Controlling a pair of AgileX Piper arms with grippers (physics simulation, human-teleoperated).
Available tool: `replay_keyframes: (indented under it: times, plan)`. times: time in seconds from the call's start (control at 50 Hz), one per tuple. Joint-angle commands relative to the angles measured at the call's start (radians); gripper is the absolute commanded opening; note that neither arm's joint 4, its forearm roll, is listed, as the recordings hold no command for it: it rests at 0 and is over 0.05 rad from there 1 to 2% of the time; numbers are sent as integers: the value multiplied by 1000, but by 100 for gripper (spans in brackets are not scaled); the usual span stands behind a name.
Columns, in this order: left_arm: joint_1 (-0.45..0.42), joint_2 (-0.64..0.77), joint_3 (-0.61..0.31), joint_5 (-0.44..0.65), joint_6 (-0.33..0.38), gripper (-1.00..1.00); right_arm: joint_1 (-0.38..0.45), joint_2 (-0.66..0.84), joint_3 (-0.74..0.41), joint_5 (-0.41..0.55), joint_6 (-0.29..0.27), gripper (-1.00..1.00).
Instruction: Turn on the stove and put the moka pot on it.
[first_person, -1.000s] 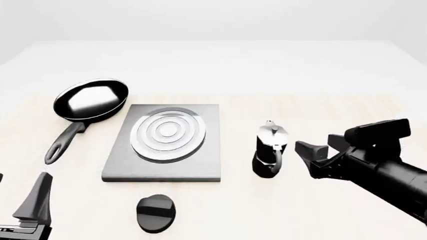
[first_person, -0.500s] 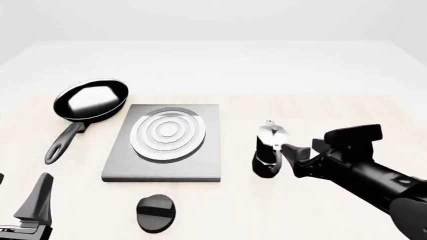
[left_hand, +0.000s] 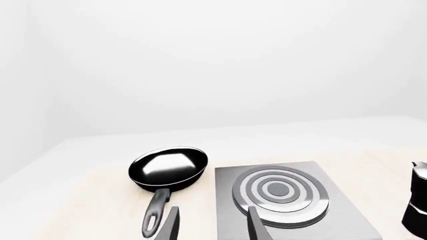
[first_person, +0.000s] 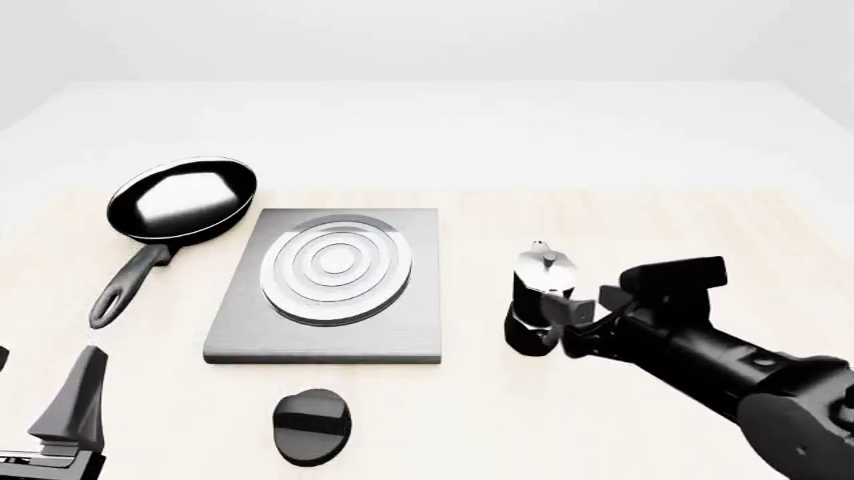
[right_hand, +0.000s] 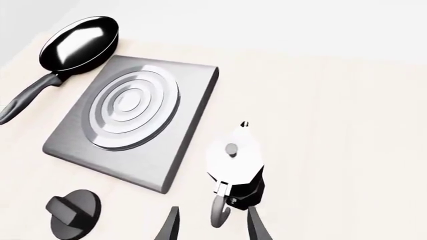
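Observation:
The moka pot (first_person: 539, 288) stands upright on the table, right of the stove (first_person: 247, 325), a grey slab with silver burner rings (first_person: 335, 266). The black knob (first_person: 311, 425) lies in front of the slab. My right gripper (first_person: 567, 322) is open at the pot's right side. In the right wrist view its fingertips (right_hand: 256, 227) stand either side of the pot's black handle (right_hand: 219, 214), apart from it. My left gripper (left_hand: 212, 227) is open and holds nothing. It sits low at the near left corner (first_person: 78, 395), well short of the knob.
A black frying pan (first_person: 182, 198) with a long handle (first_person: 127, 283) lies left of the stove. The wooden tabletop gives way to a white surface behind the stove and pan.
My right gripper has moved left and in toward the moka pot, so its open fingers now flank the handle. The left arm, pot, stove and knob have not moved.

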Motion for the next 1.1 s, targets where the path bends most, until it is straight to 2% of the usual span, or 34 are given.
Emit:
replay_keyframes:
  times: [0.02,0.68,1.1]
  plan:
    - [1,0,0,0,-3,100,17,45,9,-46,22,100]
    - [-3,0,0,1,1,100,41,149,42,-162,73,100]
    - [-4,0,0,2,6,100,31,234,62,-248,60,100]
